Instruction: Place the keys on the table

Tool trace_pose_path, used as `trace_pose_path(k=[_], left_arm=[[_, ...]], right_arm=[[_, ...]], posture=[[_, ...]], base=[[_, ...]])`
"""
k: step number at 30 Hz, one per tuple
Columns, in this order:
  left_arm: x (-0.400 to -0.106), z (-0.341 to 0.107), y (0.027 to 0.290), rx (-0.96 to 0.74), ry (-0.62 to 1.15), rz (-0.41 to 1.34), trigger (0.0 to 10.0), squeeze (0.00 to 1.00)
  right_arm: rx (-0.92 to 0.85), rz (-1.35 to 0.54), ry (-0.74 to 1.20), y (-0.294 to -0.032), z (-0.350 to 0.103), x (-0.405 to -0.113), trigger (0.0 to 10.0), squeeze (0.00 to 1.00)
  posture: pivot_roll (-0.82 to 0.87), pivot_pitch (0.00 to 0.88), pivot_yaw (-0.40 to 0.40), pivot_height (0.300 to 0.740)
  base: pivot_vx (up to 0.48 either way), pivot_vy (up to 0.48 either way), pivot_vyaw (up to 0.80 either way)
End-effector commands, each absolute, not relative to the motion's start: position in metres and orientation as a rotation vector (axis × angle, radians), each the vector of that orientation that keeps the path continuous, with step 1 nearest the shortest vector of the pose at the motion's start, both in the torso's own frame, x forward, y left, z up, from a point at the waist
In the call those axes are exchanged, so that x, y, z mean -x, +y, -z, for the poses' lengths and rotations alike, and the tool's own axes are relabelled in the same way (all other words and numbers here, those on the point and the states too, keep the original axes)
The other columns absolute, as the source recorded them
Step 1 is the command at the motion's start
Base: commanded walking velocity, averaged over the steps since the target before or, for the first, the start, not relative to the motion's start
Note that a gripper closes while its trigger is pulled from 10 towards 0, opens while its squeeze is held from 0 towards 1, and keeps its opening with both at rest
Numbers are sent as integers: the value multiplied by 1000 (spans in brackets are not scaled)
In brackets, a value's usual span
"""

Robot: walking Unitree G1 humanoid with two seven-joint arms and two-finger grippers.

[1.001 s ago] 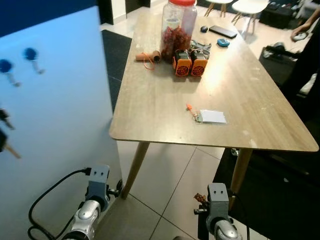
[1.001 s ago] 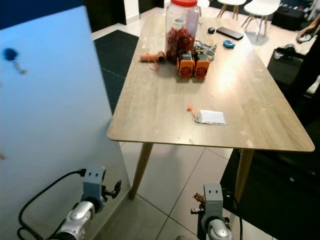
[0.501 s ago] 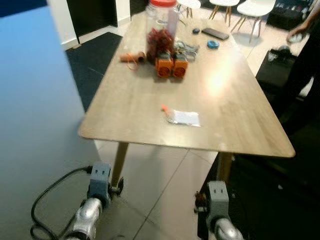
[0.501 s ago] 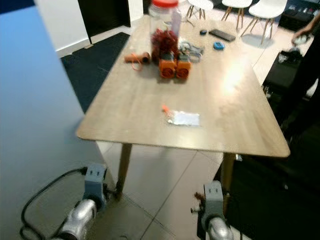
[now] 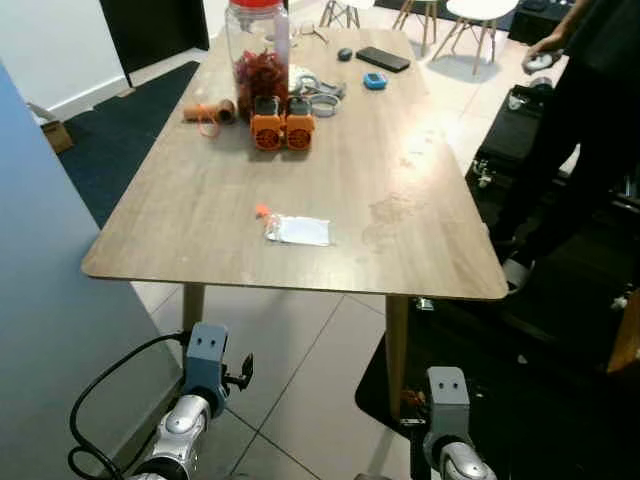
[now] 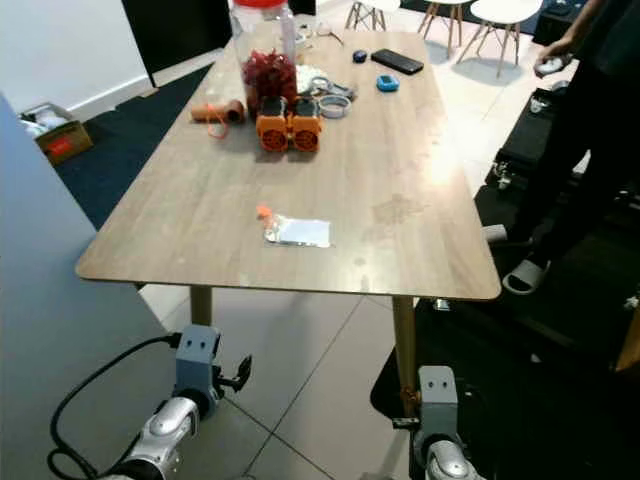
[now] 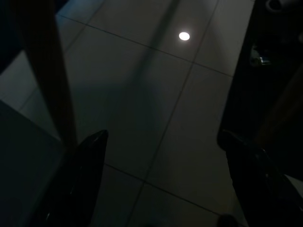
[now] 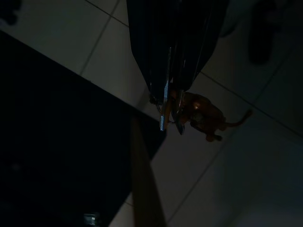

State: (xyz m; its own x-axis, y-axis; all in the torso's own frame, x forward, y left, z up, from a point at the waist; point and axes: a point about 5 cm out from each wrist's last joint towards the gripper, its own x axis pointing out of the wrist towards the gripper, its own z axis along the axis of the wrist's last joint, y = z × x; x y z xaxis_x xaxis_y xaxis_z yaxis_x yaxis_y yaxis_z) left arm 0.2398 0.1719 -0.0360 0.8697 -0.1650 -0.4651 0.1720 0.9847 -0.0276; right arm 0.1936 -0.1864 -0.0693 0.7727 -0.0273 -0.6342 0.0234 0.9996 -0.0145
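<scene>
A long wooden table [image 5: 330,170] stands in front of me, its near edge just ahead of both hanging arms. In the dark right wrist view my right gripper [image 8: 173,92] is shut on a bunch of keys [image 8: 166,112], and a brown charm [image 8: 203,116] dangles from them above the tiled floor. My left gripper [image 7: 163,137] hangs low beside a table leg [image 7: 49,75]. It is open, with nothing between its fingers [image 7: 90,175].
On the table are a jar with a red lid [image 5: 257,60], two orange units [image 5: 280,132], a white packet [image 5: 297,231] and a phone [image 5: 381,59]. A blue panel [image 5: 50,300] stands at my left. A person [image 5: 590,100] stands at the right, over dark mats [image 5: 560,330].
The camera has swung to the right, so the blue panel now takes up less of the left side and more of the person at the right shows. Both arms still hang low.
</scene>
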Motion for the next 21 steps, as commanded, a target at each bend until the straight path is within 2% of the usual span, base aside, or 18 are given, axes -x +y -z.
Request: trace_pose_path(k=[1, 6, 10, 13, 16, 17, 18, 21], left_arm=[[-238, 38, 174, -28, 501, 179, 10000, 0], [-238, 38, 172, -25, 501, 183, 10000, 0], [-238, 38, 171, -27, 498, 188, 10000, 0], [-237, 38, 172, -27, 497, 187, 10000, 0], [-237, 38, 173, -28, 498, 188, 10000, 0], [-237, 38, 174, -28, 498, 189, 10000, 0], [-237, 38, 174, -28, 498, 189, 10000, 0], [-239, 37, 175, -28, 494, 192, 10000, 0]], right_arm=[[0, 33, 706, -186, 72, -189, 10000, 0], [5, 69, 724, -194, 74, -184, 10000, 0], [-3, 159, 765, -211, 78, -172, 10000, 0], [26, 319, 795, -248, 80, -146, 10000, 0], [47, 446, 772, -278, 73, -133, 10000, 0], [52, 504, 744, -292, 68, -131, 10000, 0], [52, 504, 744, -292, 68, -131, 10000, 0], [92, 669, 561, -340, 35, -140, 10000, 0]], posture=[[55, 58, -40, 740], [55, 57, -41, 740], [58, 58, -43, 740], [57, 59, -40, 740], [55, 59, -36, 740], [56, 58, -35, 740], [56, 58, -35, 740], [55, 61, -29, 740]], base=[[0, 0, 0], [0, 0, 0], [0, 0, 0], [0, 0, 0], [0, 0, 0], [0, 0, 0], [0, 0, 0], [0, 0, 0]])
